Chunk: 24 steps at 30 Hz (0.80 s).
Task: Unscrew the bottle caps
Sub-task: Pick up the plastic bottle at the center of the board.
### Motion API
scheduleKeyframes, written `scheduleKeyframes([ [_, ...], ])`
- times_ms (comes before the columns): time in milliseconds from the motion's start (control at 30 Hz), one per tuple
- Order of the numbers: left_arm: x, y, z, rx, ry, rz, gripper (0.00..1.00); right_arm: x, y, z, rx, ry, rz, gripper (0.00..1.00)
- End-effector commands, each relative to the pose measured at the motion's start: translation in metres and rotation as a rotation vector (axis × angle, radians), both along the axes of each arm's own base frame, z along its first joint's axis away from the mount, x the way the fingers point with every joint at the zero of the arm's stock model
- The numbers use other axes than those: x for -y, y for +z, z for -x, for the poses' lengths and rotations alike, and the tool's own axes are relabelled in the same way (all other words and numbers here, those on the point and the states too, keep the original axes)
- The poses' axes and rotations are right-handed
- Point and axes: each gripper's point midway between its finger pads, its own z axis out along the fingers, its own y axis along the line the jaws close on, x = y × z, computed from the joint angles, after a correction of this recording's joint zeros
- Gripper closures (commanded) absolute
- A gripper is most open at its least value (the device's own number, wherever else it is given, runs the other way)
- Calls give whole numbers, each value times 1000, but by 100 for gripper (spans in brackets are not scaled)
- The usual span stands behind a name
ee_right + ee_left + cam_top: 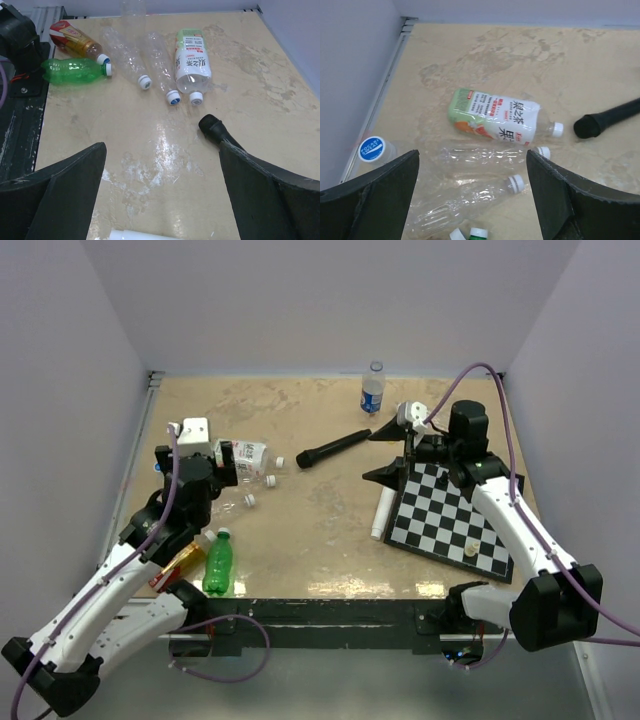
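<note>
**L gripper** (472, 155): fingers spread wide, nothing held. It hangs over the bottle cluster on the left side of the table (320, 530).

**Cluster, all lying flat, caps on:**
- labelled bottle (495, 117), white/green wrap, white cap (555, 129) pointing right
- upper clear bottle (480, 155) just nearer, approx. parallel, its cap (543, 151) on
- lower clear bottle (455, 205), crinkled, w/ lower cap (516, 183) on
- green bottle (75, 70) and amber bottle (75, 40) side by side at the near edge, beside the L arm

**Blue-capped bottle** (371, 149): by the left wall, seen cap-on. Prob. upright, but the body is too hidden to confirm.

**Pepsi bottle** (372, 390): upright at the far edge, cap on, well apart from both grippers.

**R gripper** (162, 147): fingers wide apart, empty. It hovers at the far-left corner of the chessboard (455, 515).

**Black microphone** (335, 448): lies on the table between the cluster and the R gripper, head toward the bottles, touching neither.
</note>
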Motion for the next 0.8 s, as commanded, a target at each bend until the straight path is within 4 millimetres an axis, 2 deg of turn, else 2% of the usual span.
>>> scheduleKeyframes([
  [0,-41,9,-13,38,146,-10,11,-2,12,0,37,26,-11,2],
  [100,-66,15,-23,47,192,29,10,-2,9,-1,28,28,-9,2],
  [200,-79,15,-29,18,224,56,9,-2,7,-1,23,33,-8,2],
  [300,-89,0,-34,-47,302,80,15,-3,6,-1,16,36,-7,2],
  [367,-98,-13,-32,-85,374,86,15,-3,4,-2,13,35,-4,2],
  [633,-122,-41,-20,-126,567,74,21,-4,-2,-4,0,36,5,2],
  [767,-129,-60,-21,-144,581,75,24,-6,-6,-5,-15,39,9,2],
])
